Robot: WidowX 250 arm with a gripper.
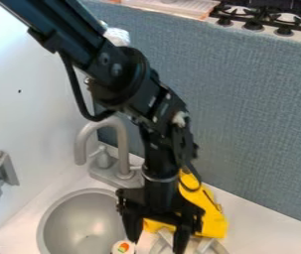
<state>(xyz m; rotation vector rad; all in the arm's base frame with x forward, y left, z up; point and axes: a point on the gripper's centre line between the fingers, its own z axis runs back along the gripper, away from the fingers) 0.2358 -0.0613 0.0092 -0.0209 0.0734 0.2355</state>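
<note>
The black gripper (157, 243) hangs over the counter beside the sink (85, 225), its two fingers spread wide, seemingly to leave room for something between them, and nothing is held. Just beside one fingertip, near the sink's rim, is a small round white piece (122, 247) with an orange-and-green centre; what supports it cannot be told. Behind the gripper, a bright yellow thing (209, 216) lies slumped by a grey rack (207, 245).
</note>
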